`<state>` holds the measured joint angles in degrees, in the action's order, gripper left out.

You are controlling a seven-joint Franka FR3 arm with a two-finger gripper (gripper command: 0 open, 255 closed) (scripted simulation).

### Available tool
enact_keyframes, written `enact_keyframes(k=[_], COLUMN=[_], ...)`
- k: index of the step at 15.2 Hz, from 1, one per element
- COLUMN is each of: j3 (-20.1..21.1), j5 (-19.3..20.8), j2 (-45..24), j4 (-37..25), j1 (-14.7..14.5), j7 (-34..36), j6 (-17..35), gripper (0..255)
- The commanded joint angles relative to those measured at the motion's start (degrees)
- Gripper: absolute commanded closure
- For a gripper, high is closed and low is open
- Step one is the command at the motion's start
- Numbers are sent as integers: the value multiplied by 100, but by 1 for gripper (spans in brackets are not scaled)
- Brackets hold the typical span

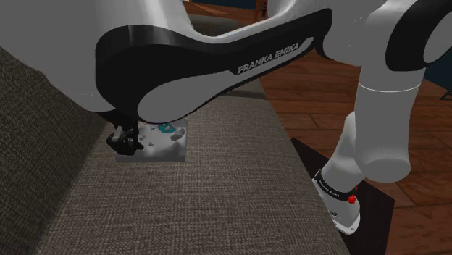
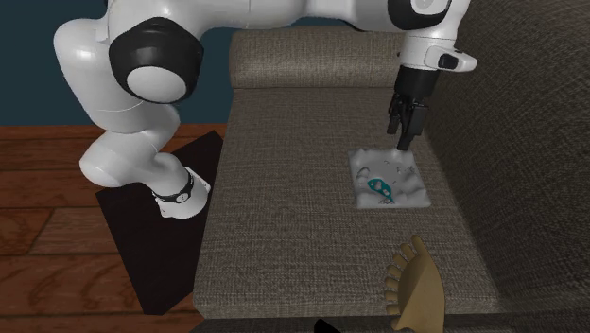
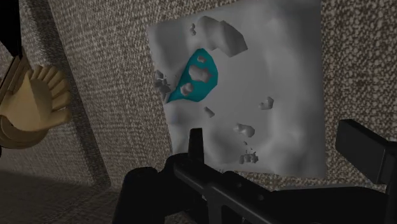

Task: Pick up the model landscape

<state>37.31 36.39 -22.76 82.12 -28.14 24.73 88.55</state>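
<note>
Looking at the model landscape [image 2: 392, 178], lying flat on the seat of a sofa [image 2: 284, 189], close to the backrest [image 2: 529, 142] on the second exterior view's right and well apart from the seat's open edge on that view's left. Reading it as a thin, nearly square slab in pale grey, showing no clear long axis. Noting a lumpy relief of low hills, a few small darker grey boulders scattered across it, and one teal lake-shaped patch with pale islets, off its middle. Judging it rigid and light, offering only its thin edges as purchase.

Finding the gripper [image 3: 278, 145] hanging low over the slab's far corner on the backrest side, pointing down. Seeing the fingers [image 3: 195, 147] standing wide apart and clasping nothing, in the wrist view straddling one edge strip of the slab, most of the relief and the lake lying beyond the fingertips. Not managing to tell contact from a close hover. Judging the coming move as turning on this offset: either shifting toward the slab's middle or lowering to bracket an edge before closing.

Moving outward, taking the sofa's cover as coarse woven cloth in brown-grey, matte and rough. Spotting a tan shell-shaped thing [image 2: 413, 284] with a scalloped rim at the near end of the seat in the second exterior view, well apart from the slab. Noting a reddish wooden floor [image 2: 38, 170] beyond the sofa and the dark stand [image 2: 132, 241] just beside it.
</note>
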Motion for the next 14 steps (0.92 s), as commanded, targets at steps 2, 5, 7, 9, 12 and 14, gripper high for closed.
enact_keyframes(k=[2,5,7,9,12,14], j3=[-27,-38,-44,-54,-54,-54], j5=[396,403,415,437,438,438], j2=[-502,-512,-527,-554,-558,-557], j4=[-535,-321,-189,-32,-42,-39], j1=[-439,-396,-371,-343,-348,-347], j7=[-6,90,155,238,236,237], j6=[-189,5,129,284,277,279], gripper=[0,0,0,0,255,255])
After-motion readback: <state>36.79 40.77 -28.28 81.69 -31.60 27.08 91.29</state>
